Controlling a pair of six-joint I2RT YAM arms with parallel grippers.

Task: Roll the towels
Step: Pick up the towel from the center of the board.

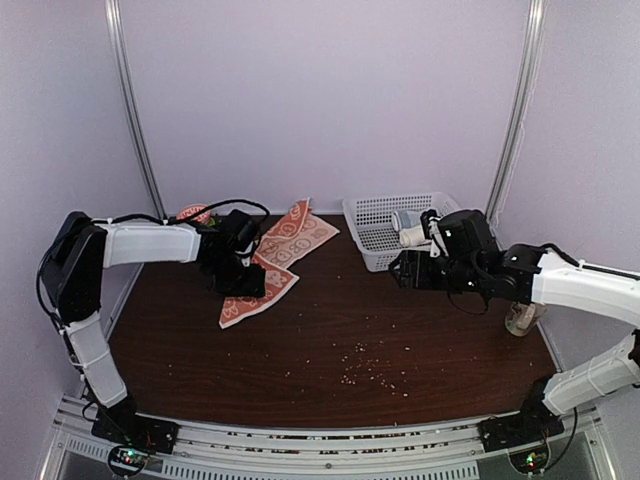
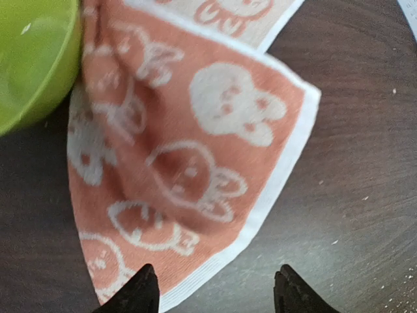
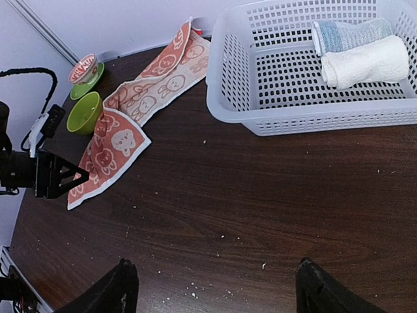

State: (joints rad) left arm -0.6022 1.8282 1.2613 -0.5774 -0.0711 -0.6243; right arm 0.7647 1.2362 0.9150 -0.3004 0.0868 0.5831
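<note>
Left claw (image 2: 215, 287) hangs open, empty, over the near end of the orange towel (image 2: 189, 163), likely to start rolling; right claw (image 3: 212, 287), also open, hovers by the basket (image 3: 313, 120) holding the rolled cream towel (image 3: 365, 62).

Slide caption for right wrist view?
Orange towel lies unrolled beside green bowl; cream towel and blue cloth sit rolled in white basket.

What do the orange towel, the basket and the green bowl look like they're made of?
Orange towel: soft woven cloth, probably cotton, matte; a fine ribbed weave shows along its white hem.
Basket: white plastic, likely moulded; a regular grid of holes, slight sheen.
Green bowl: smooth and glossy; plastic or glazed ceramic, can't tell which.
</note>
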